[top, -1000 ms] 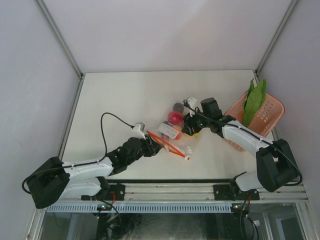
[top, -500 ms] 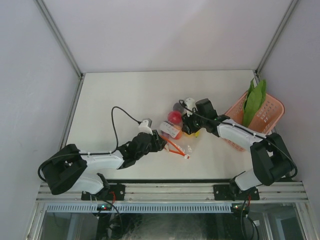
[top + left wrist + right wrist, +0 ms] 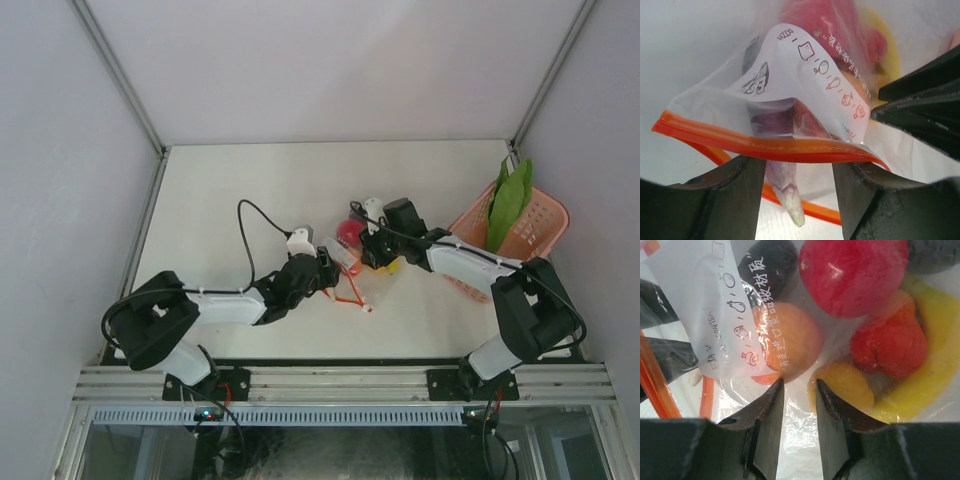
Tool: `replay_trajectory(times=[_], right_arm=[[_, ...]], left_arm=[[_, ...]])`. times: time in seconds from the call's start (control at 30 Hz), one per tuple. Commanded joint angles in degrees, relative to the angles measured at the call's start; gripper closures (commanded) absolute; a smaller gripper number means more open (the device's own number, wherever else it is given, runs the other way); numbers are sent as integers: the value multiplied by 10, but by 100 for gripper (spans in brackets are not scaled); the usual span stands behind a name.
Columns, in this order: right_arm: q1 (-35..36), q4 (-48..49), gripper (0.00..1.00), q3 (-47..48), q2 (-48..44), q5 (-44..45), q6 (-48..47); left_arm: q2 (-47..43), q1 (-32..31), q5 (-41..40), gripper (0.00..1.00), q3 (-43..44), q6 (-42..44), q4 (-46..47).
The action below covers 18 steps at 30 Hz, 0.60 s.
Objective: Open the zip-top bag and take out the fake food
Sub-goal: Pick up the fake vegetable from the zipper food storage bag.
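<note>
**Item:** zip-top bag [image 3: 715, 95]. Clear, crumpled, lying on the table [image 3: 230, 200] just right of centre, between the two grippers. White label [image 3: 700, 310] faces up.

**Contents:** fake food [image 3: 348, 233], seen through the film.
- red round fruit [image 3: 855, 270]
- orange round fruit [image 3: 792, 340]
- dark ball [image 3: 772, 262]
- yellow banana [image 3: 920, 390]
- purple pointed piece [image 3: 782, 185], nosing out at the mouth

A green leafy vegetable [image 3: 510, 200] stands well apart in the pink basket [image 3: 540, 235], at 3 o'clock on the table.

**Governing relation:** the zipper strip [image 3: 775, 147] runs 9 to 3 o'clock across the left wrist view, square to the left gripper [image 3: 797, 167] and just at its fingertips. The strip's second lip sags toward 6 o'clock, so the mouth is judged to be already parted. From above, the bag's long axis lies 7 to 1 o'clock, with the mouth at 7. The left arm is the nearer one to the mouth.

**Left jaws:** spread wide, clamping nothing.

**Right gripper [image 3: 799, 390]:** at the bag's 1 o'clock end, over the fruit. Its jaws are drawn nearly together, with a slim gap showing film. It cannot be told whether the film is pinched.

**Obscured:**
- The bag's far edge is cut off in both wrist views.
- The label covers part of the orange fruit.
- From above, the grippers and glare mask most of the bag's outline.
- The count of pieces inside is uncertain.
</note>
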Motion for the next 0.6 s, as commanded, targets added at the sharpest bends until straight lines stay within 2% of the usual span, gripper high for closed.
replay_trajectory(times=[0.0,0.2,0.57], right_arm=[[7,3,69,23,6,8,5],[7,0,70,25,10,10,6],[6,-1,71,26,13,13,6]], left_arm=[[23,-3,-53,41,50,24,-12],[64,-9,-92,45,111,16,-108],[115,-19,-137,51,163,39,-177]])
